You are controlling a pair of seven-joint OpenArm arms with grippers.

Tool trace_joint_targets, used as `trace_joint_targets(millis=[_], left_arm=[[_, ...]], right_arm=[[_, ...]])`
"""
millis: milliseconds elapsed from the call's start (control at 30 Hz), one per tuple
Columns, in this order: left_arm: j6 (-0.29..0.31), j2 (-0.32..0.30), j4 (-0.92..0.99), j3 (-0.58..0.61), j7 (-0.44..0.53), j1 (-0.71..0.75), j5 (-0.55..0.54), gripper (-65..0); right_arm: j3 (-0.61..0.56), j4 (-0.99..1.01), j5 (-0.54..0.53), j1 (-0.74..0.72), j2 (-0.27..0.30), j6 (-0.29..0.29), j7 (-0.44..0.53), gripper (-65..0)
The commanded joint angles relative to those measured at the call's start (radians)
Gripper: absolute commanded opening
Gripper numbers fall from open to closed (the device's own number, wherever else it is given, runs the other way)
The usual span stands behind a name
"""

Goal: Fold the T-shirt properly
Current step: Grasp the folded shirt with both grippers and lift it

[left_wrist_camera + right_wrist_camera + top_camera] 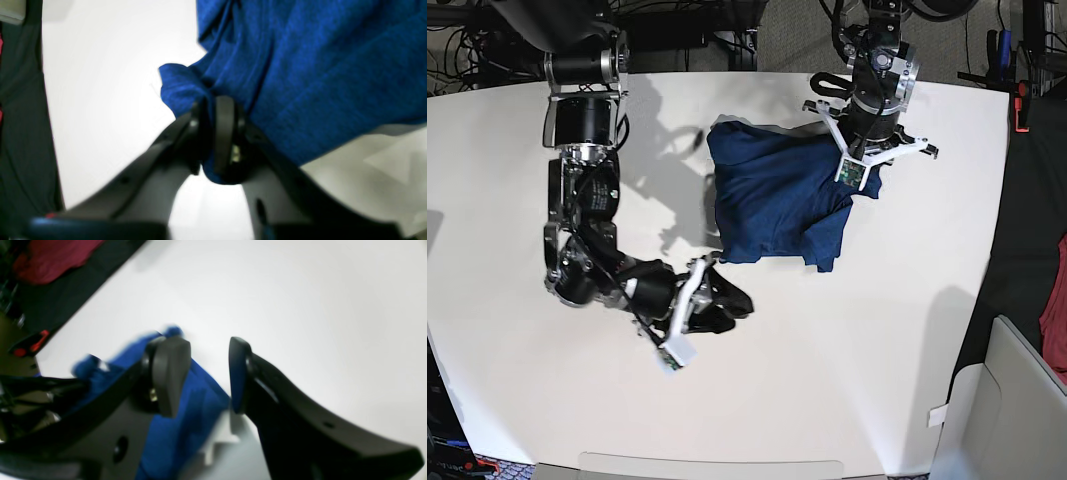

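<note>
White desk [847, 380] is carrying the whole setup, with cables and dark floor lying beyond its edges. T-shirt [772, 200] is lying near the far middle of the desk as a partly folded blue bundle, one flap trailing toward its near right corner. Left gripper [213, 133] is sitting at the bundle's far right edge; its jaws are standing close together with a fold of blue fabric pinched between them, probably so that edge can be carried or placed for another fold. Right gripper [208, 373] is hovering by the near left corner of the shirt with its jaws spread apart and nothing between them, one finger [170, 373] overlapping blue cloth, seemingly lined up to take that corner. No containers are appearing in any of the 3 views; a red cloth [1057, 300] is hanging past the desk's right edge.
</note>
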State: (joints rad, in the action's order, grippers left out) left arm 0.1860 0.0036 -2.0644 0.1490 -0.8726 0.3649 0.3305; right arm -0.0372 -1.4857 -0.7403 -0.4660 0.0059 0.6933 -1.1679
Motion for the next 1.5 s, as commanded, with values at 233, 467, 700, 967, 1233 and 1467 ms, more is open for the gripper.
trace_joint_targets(millis=[233, 467, 700, 967, 1233, 1467], left_arm=[[-0.007, 0.006, -0.017, -0.024, -0.033, -0.016, 0.006, -46.0], [-0.007, 0.008, -0.020, -0.024, -0.030, 0.004, 0.006, -46.3], [-0.007, 0.008, -0.023, -0.018, -0.010, -0.002, 0.006, -49.1], [0.000, -0.009, -0.026, 0.108, 0.085, 0.004, 0.003, -52.4], [0.000, -0.041, -0.009, 0.200, -0.026, 0.013, 0.005, -64.4], [0.000, -0.043, 0.072, 0.217, -0.040, -0.011, 0.005, -64.3]], right_arm=[[-0.266, 0.136, 0.097, -0.198, -0.111, 0.005, 0.018, -41.1], [-0.453, 0.175, 0.097, -0.248, -0.111, 0.005, 0.015, -41.2], [-0.593, 0.176, 0.118, -0.276, -0.080, 0.005, 0.016, -41.2], [-0.590, 0.178, 0.334, -0.236, -0.093, 0.005, 0.081, -41.7], [-0.594, 0.285, 0.356, -0.211, -0.096, 0.005, 0.084, -58.5], [-0.591, 0.372, 0.380, -0.162, -0.086, 0.005, 0.087, -58.5]])
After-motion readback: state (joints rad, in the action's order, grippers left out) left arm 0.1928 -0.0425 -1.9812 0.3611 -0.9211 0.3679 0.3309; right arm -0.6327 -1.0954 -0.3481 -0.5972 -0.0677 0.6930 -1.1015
